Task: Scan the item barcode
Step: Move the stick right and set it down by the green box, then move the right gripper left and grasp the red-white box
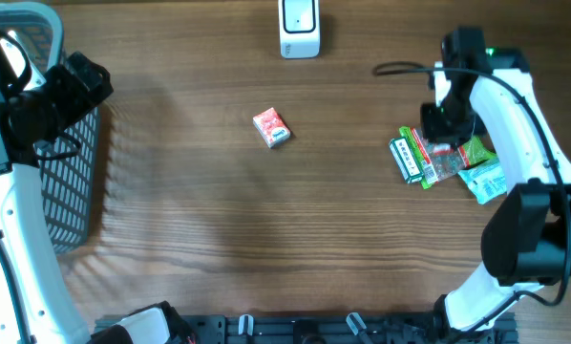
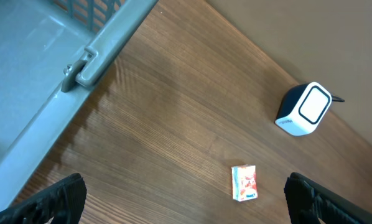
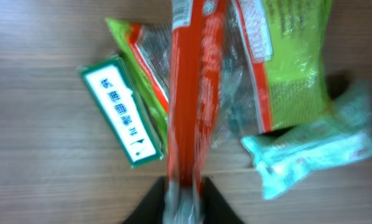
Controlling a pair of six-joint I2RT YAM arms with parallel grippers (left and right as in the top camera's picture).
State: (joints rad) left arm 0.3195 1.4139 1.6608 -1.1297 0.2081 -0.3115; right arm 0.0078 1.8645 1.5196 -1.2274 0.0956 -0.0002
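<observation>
Right wrist | red packet (image 3: 189,93) runs lengthwise straight out from right gripper (image 3: 185,202), fingers narrow astride its end, grip unclear | left gripper (image 2: 186,198) wide open, empty

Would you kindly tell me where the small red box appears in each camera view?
Overhead: small red box just above centre, below the white scanner.
Left wrist: the box lower right of centre, scanner up to its right.
Right wrist: not in it.
Shared landmark: the white scanner.
</observation>
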